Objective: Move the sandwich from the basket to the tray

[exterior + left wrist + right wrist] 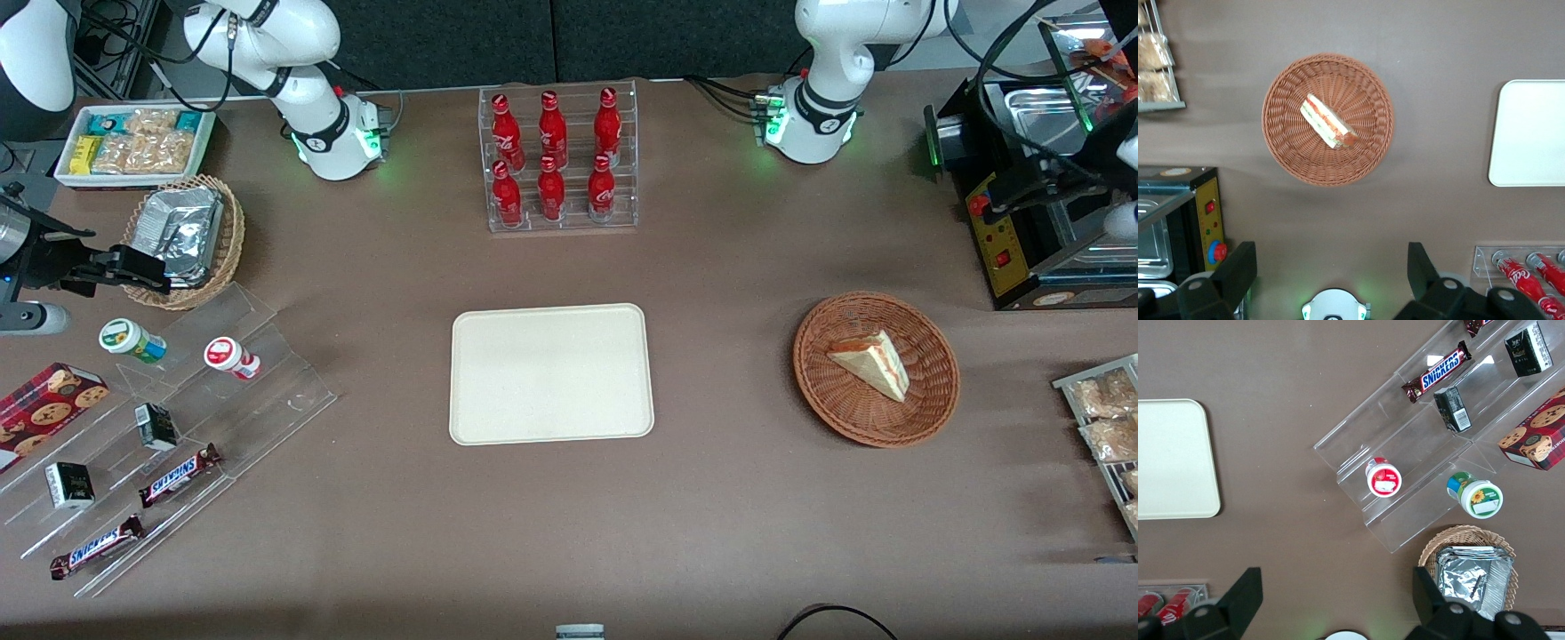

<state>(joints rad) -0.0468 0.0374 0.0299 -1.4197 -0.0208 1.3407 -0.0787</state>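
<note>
The sandwich (876, 360) (1328, 121), a pale triangular wedge with red and green filling at its edge, lies in the round reddish-brown wicker basket (827, 391) (1281, 143) toward the working arm's end of the table. The cream rectangular tray (551, 373) (1531, 133) (1171, 460) lies flat at the table's middle with nothing on it. My gripper (1331, 267) hangs open high above the table, between the working arm's base and the basket, well apart from the sandwich. Its fingers (1238, 267) stand wide with nothing between them.
A clear rack of red cola bottles (556, 160) stands farther from the front camera than the tray. A black oven-like appliance (1040, 222) and a wire rack of snack packets (1107, 427) flank the basket. A clear stepped shelf with snacks (178, 418) stands toward the parked arm's end.
</note>
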